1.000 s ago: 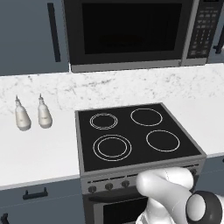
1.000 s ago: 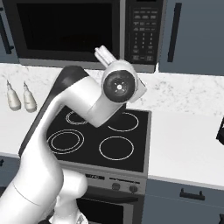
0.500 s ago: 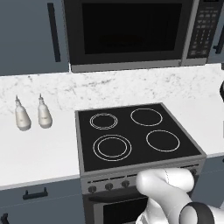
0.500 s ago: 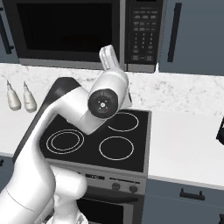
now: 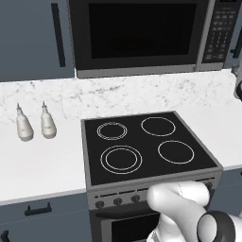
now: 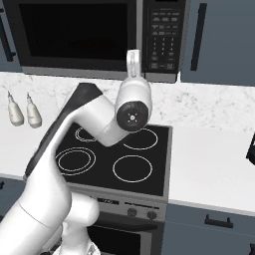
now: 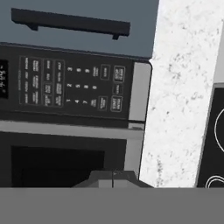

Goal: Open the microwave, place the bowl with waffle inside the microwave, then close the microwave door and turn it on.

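The microwave (image 5: 142, 33) hangs above the stove, and its dark glass door (image 6: 74, 32) is shut. Its black keypad panel (image 6: 164, 35) sits at the right. My gripper (image 6: 133, 52) points up at the microwave's lower front, near the seam between door and keypad. In the hand view, which is rolled sideways, the keypad (image 7: 65, 87) and the door glass (image 7: 57, 168) are close ahead. The fingertips (image 7: 113, 176) touch each other, shut on nothing. The bowl and the waffle are out of view.
A black four-ring stove (image 5: 146, 146) lies below the microwave. Two small pale bottles (image 5: 33, 124) stand on the marble counter (image 5: 42, 165) at the left. Blue-grey cabinets with dark bar handles (image 6: 198, 37) flank the microwave. A dark object (image 6: 252, 149) shows at the right counter edge.
The wrist has turned and the hand has stayed near the microwave's lower front. The microwave door stays shut.
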